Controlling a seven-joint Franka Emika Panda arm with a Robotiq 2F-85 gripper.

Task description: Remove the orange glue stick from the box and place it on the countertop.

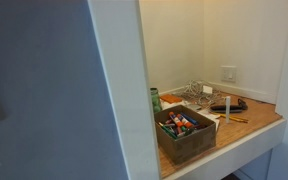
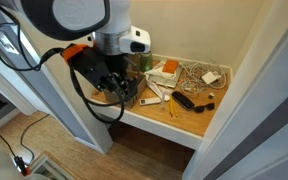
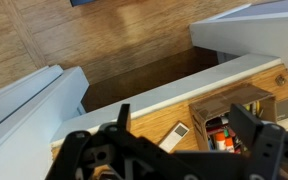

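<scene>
Approach step; nothing is gripped yet. In the wrist view the claw (image 3: 179, 115) is seen spread wide with nothing between the jaws. In an exterior view the claw (image 2: 119, 88) is held above the front of the desk (image 2: 199, 125), beside the box rather than over it.

The box (image 1: 184, 138) is set at the desk's front edge, open-topped and packed with markers (image 1: 179, 125). The green bottle (image 1: 155, 100) is just behind the box and the cables (image 1: 194, 92) further behind.

The orange glue stick is judged to be inside the box, but it is too small to be picked out among the markers. A small whitish piece (image 3: 177, 135) is seen on the desk just beside the box; it looks like a remote control.

Next move, as judged:
- The claw is to be shifted over the box and centred on the stick.
- It is then to be lowered between the markers and closed on the stick alone.
- Tight packing means neighbouring markers could be pinched too.
</scene>
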